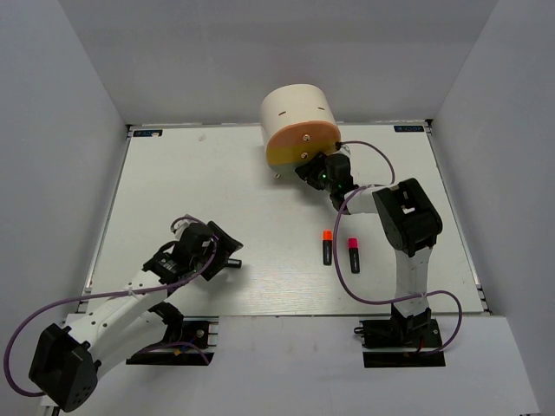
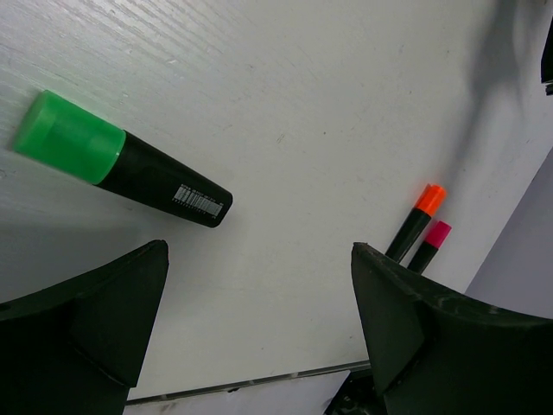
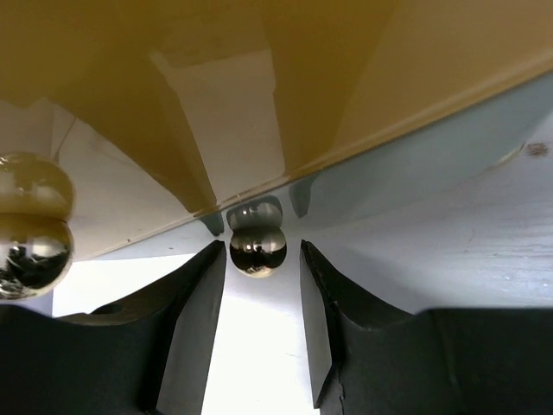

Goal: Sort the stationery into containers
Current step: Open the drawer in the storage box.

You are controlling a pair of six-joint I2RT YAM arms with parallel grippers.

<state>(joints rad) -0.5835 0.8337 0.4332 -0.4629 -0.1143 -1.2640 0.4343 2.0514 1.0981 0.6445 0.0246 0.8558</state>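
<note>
Left gripper is hovering spread wide, the green-capped highlighter lying ahead, toward its left finger. Right gripper is bracketing a round drawer knob, half-spread, not yet pinching. Next, I judge: closing, then pulling straight back.

Three highlighters, one drawer unit, three round knobs, two arms

Ahead of my left end effector the bench is open, save the green-capped highlighter lying just in front of it and two more highlighters farther off. The orange-capped highlighter and pink-capped highlighter lie side by side mid-bench, in the way there. My right end effector is boxed in at the desk unit, with a knob in its gap and slim room on either side.
</note>
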